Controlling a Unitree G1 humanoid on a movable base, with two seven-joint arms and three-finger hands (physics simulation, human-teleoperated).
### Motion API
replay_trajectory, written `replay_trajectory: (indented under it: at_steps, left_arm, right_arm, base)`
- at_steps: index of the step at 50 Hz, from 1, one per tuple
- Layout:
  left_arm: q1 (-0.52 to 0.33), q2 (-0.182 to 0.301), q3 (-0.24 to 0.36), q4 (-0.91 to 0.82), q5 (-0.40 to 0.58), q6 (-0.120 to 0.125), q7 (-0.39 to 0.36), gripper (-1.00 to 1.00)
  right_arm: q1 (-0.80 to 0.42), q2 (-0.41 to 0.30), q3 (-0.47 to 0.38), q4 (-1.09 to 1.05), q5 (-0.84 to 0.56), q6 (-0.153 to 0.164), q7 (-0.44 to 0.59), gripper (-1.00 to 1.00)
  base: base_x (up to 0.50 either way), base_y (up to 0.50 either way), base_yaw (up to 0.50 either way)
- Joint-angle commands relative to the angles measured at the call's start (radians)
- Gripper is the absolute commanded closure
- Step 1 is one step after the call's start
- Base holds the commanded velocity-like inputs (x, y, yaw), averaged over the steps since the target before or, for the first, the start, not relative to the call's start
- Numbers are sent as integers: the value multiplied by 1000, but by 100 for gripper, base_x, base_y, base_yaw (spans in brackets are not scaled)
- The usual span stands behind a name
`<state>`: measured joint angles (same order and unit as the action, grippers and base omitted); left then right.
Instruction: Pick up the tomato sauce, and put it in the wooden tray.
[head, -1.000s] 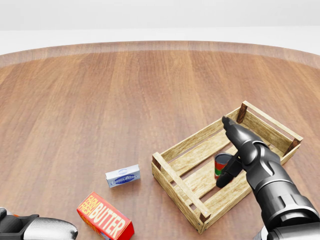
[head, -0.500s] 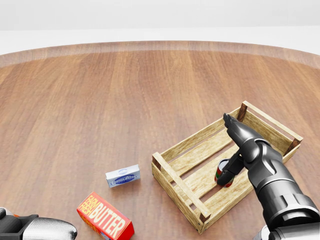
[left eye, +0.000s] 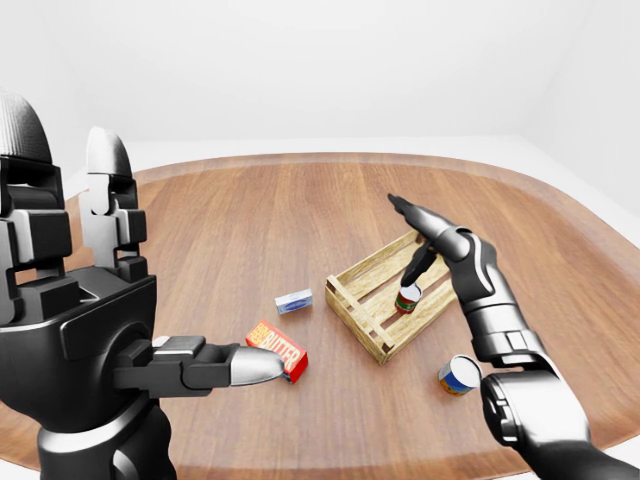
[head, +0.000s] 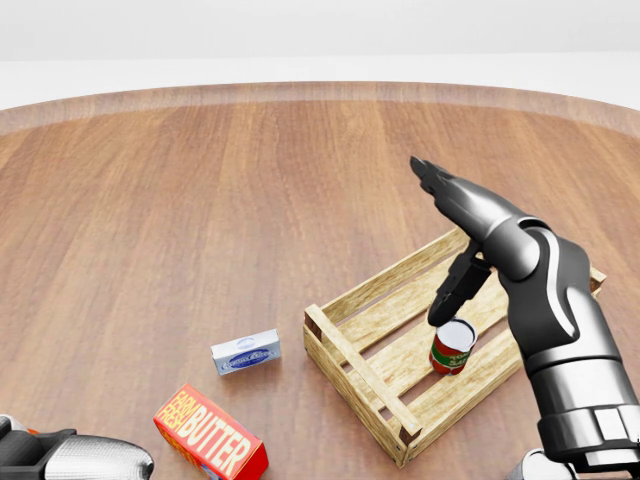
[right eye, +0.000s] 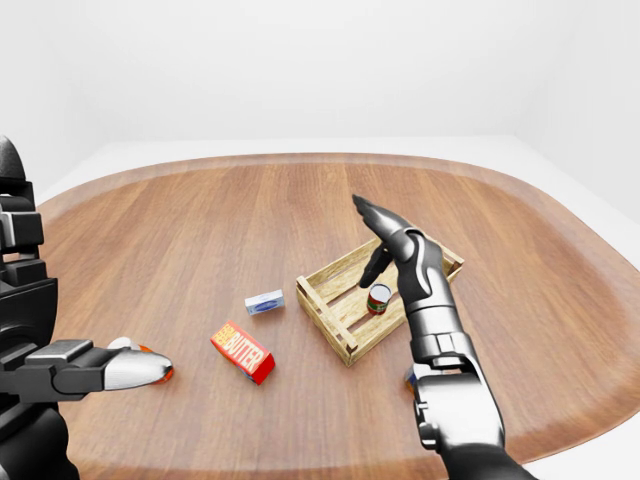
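The tomato sauce can (head: 453, 347), red and green with a pale top, stands inside the wooden tray (head: 352, 357) near its right side, leaning slightly. My right hand (head: 440, 245) is open above the can, fingers stretched up and to the left, thumb pointing down just above the can's top without holding it. My left hand (head: 75, 459) rests low at the bottom left of the head view, open and empty, far from the tray. It also shows in the left-eye view (left eye: 215, 365).
A red butter box (head: 210, 447) and a small blue-and-white box (head: 245, 352) lie on the round wooden table (head: 200, 200) left of the tray. Another can (left eye: 460, 375) lies on the table right of the tray, near my right forearm.
My right hand has let go of the tomato sauce can and risen up and left. The can now stays in the tray on its own. The left hand has not moved.
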<state>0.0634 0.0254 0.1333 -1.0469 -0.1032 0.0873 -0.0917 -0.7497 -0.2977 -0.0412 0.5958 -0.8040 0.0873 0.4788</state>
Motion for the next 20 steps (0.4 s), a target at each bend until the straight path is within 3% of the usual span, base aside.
replay_trajectory:
  at_steps: [1, 5, 10, 20]
  left_arm:
    - [-3, 3, 2, 0, -5, 0, 4, -100]
    - [-6, 11, 11, 0, -20, 0, 12, -100]
    - [-3, 17, 8, 0, -30, 0, 21, -100]
    - [-3, 32, 6, 0, -50, 0, 41, -100]
  right_arm:
    - [103, 4, -49, -431, 36, 0, 153, -100]
    - [152, 19, -72, -648, 62, 0, 159, -100]
    - [199, 22, -85, -775, 105, 0, 127, -100]
    - [382, 106, -85, -1113, 195, 0, -3, -100]
  base:
    - [0, 0, 0]
    - [0, 0, 0]
    - [0, 0, 0]
    - [0, 0, 0]
